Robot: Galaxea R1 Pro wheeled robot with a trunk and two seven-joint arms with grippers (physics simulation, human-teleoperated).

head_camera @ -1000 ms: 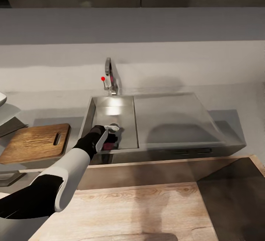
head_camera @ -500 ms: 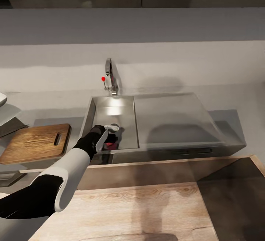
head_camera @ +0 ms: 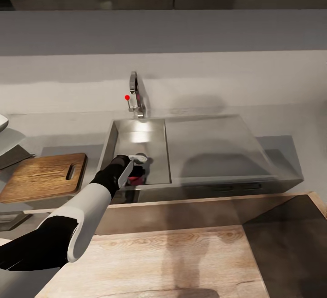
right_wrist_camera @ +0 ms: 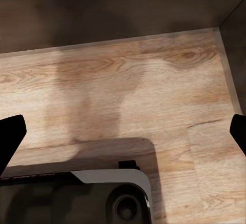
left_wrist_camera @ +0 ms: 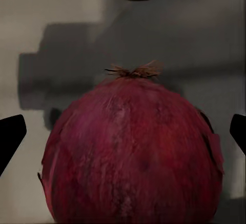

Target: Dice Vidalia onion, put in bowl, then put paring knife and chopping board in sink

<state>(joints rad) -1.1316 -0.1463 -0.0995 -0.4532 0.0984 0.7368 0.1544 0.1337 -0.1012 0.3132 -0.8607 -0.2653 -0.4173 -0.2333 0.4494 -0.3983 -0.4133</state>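
light wood floor (right_wrist_camera: 154,80), grey wall (head_camera: 181,30)

a dark red onion (left_wrist_camera: 133,152) with a dry tuft is seen on the sink (head_camera: 136,136) floor between the spread fingers of the left gripper (head_camera: 135,171). the brown chopping board (head_camera: 43,176) lies flat on the bench (head_camera: 54,123), well left of that gripper.

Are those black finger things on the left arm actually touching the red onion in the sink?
Apart. In the left wrist view the fingertips stand at the frame's edges, with grey sink floor showing between each and the onion. The left gripper is open around it.
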